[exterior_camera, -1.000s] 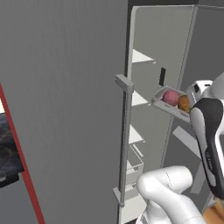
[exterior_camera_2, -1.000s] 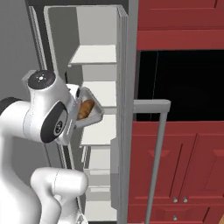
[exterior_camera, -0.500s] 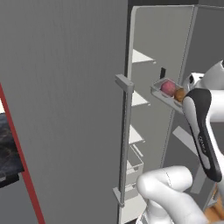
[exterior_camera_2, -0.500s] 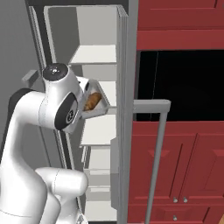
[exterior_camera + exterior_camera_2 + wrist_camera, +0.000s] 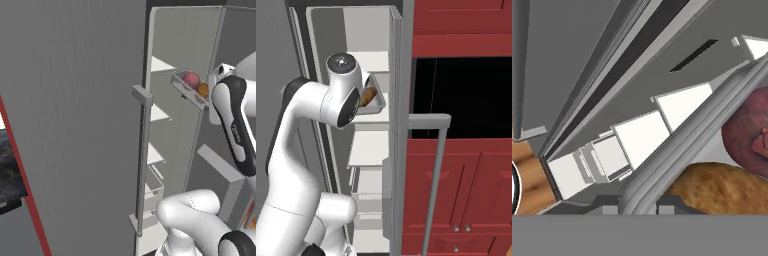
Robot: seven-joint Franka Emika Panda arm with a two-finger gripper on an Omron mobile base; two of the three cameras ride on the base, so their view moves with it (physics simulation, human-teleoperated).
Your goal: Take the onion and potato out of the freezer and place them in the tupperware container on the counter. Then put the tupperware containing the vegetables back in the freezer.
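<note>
The pale tupperware container hangs tilted in the air in front of the open freezer, level with an upper white shelf. The purple-red onion and the brown potato lie inside it. In the hand view my gripper is shut on the tub's grey rim, with the potato and onion just beyond it. From the right base view the tub and potato peek out beside my arm's wrist.
The freezer's open door shows edge-on with its bar handle. Dark red cabinets and a black opening stand to its right. A strip of black counter sits at the far left. Pale shelves and a drawer fill the lower freezer.
The arm has raised the tub with the vegetables and carried it closer to the freezer's upper shelves. The grip has not changed.
</note>
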